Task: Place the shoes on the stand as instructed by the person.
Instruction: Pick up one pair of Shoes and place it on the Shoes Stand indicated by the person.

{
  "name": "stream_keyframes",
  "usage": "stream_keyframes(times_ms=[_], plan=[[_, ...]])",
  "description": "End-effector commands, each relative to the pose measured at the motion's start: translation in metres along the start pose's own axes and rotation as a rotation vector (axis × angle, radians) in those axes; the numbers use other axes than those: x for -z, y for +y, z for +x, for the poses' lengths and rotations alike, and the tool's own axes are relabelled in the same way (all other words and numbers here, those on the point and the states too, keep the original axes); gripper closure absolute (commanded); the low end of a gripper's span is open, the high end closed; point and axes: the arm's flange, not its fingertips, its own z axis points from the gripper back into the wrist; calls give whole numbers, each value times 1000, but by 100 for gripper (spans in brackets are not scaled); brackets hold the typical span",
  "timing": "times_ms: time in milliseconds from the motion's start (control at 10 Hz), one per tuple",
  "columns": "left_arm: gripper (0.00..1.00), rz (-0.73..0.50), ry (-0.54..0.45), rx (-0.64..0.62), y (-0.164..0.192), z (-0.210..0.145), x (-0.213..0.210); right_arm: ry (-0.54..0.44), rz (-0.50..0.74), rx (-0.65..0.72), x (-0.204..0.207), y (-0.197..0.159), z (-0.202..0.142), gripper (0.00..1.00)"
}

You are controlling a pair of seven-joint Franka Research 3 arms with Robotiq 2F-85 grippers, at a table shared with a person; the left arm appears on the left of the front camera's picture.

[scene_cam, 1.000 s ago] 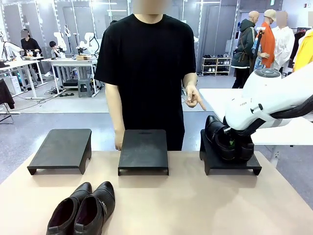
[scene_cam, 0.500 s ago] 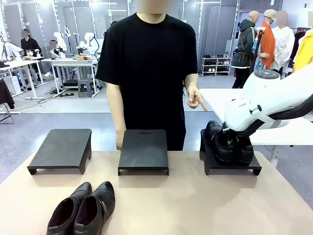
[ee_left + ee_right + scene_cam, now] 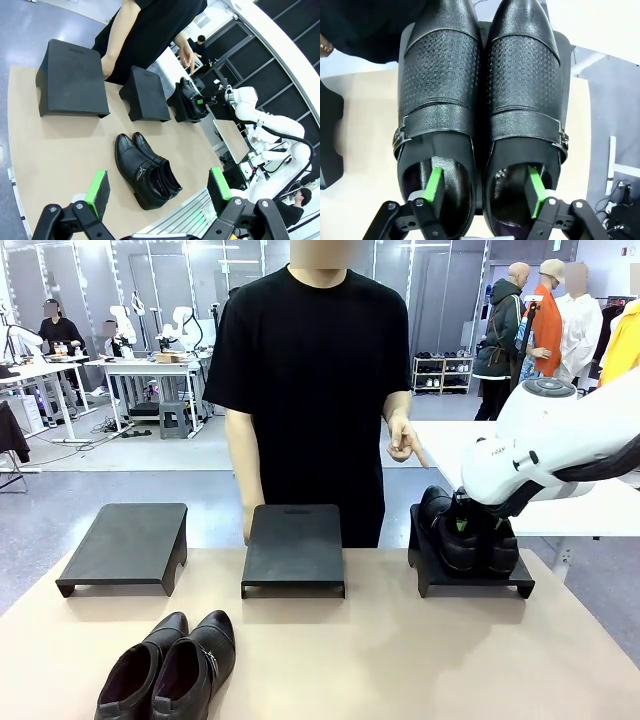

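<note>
Person's hand [image 3: 403, 440] has shifted slightly to the right. Right gripper [image 3: 485, 184] sits spread, one finger inside each of the buckled dress shoes [image 3: 520, 75] on the right-hand stand [image 3: 470, 585]. A crooked withdrawal could drag one off. Left gripper [image 3: 157, 192] hangs spread and empty.

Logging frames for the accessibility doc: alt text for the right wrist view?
Pair of black buckled dress shoes side by side on a black stand, toes pointing away; the open jaws sit over them with one green pad inside each shoe.

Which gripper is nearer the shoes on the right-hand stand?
Right. The right gripper has one finger inside each shoe of that pair; the left gripper hangs at the table's near side, beyond the other pair.
</note>
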Motion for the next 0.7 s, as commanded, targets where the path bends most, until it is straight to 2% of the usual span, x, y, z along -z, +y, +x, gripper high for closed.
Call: stream_keyframes(times_ms=[0,100,200,300,600], plan=[[0,-20,-13,25,2,3,0,-11,-11,35,-3,4,-10,4],[0,-20,-13,25,2,3,0,-15,-13,35,-4,2,-10,0],[0,-20,-13,25,2,3,0,13,-9,13,-6,-1,-12,0],[0,-20,-13,25,2,3,0,0,-1,2,-2,-1,-2,0],[0,-20,-13,25,2,3,0,0,-1,2,-2,-1,-2,0]])
